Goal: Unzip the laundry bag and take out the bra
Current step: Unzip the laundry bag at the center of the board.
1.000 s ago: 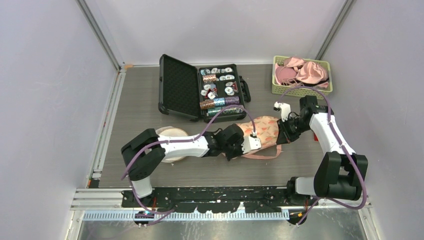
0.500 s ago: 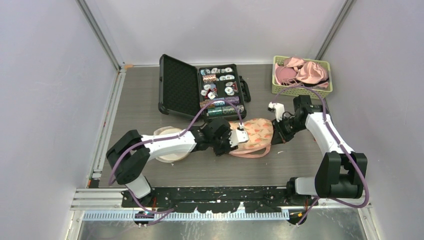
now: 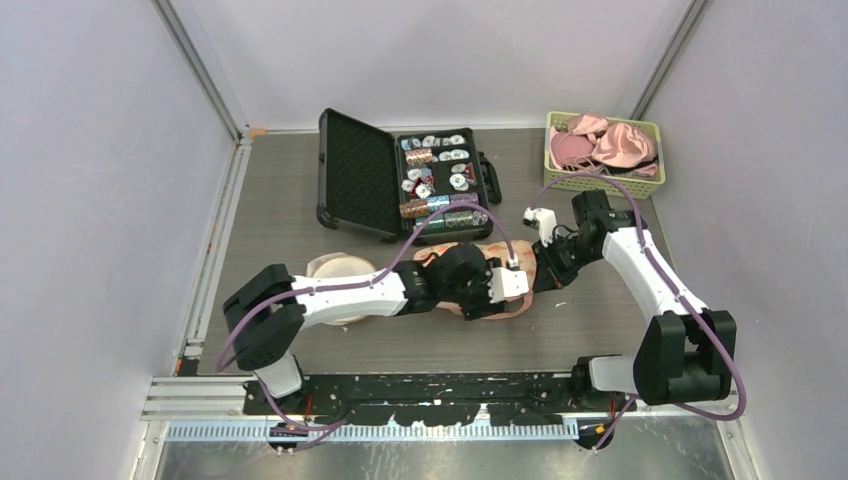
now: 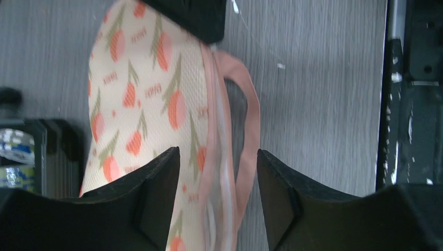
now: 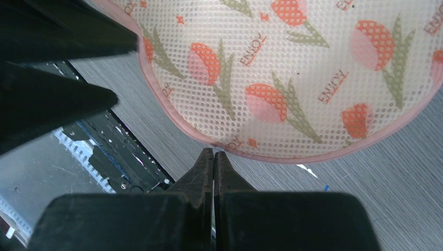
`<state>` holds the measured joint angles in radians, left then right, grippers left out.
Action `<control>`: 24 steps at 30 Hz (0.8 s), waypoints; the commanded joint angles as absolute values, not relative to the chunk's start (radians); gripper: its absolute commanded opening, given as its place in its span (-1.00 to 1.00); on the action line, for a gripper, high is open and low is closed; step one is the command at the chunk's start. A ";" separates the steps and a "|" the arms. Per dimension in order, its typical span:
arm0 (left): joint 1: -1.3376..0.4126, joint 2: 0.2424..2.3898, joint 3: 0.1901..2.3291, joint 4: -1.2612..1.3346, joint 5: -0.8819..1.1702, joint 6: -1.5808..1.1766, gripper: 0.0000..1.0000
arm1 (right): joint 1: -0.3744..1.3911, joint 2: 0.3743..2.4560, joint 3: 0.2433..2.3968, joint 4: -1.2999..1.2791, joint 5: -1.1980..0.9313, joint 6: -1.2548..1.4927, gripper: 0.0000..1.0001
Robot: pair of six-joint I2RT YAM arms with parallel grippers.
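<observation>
So left gripper [image 4: 217,157], open, straddles the zipper seam [image 4: 217,120] of the laundry bag [image 4: 151,99], seam running left-right toward the closed right gripper [image 5: 214,154].

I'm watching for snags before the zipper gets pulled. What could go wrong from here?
1. The open left tool straddles both the bag's zipper and the pink strap; closing here might grab the strap, and no pull tab shows.
2. The right tool is shut at the bag's thin trim; whether it pinches it is unclear. A weak hold may let the bag slide when the zipper is tugged.
</observation>
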<state>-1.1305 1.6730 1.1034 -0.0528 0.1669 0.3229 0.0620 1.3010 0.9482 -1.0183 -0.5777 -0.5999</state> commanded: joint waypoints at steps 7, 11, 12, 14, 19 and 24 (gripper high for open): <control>-1.159 1.811 1.215 0.109 0.088 0.373 0.01 | 0.098 1.255 0.981 -1.018 -0.634 -0.562 -0.99; -1.161 1.822 1.207 0.099 0.095 0.385 -0.48 | 0.100 1.248 0.978 -1.026 -0.643 -0.558 -0.99; -1.161 1.820 1.203 0.091 0.098 0.387 -0.62 | 0.100 1.245 0.976 -1.026 -0.641 -0.557 -0.99; -1.161 1.808 1.183 0.082 0.107 0.394 -0.89 | 0.099 1.242 0.972 -1.026 -0.630 -0.555 -0.99; -1.158 1.752 1.105 0.073 0.134 0.432 -1.00 | 0.079 1.250 0.971 -1.059 -0.598 -0.602 -0.99; -1.155 1.685 1.018 0.058 0.176 0.455 -1.00 | 0.019 1.269 0.978 -1.097 -0.588 -0.687 -0.99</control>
<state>-1.1564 1.7672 1.0805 0.0689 0.1307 0.4210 0.0608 1.2743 0.9482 -1.0573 -0.6033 -0.6052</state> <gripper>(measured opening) 0.015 0.026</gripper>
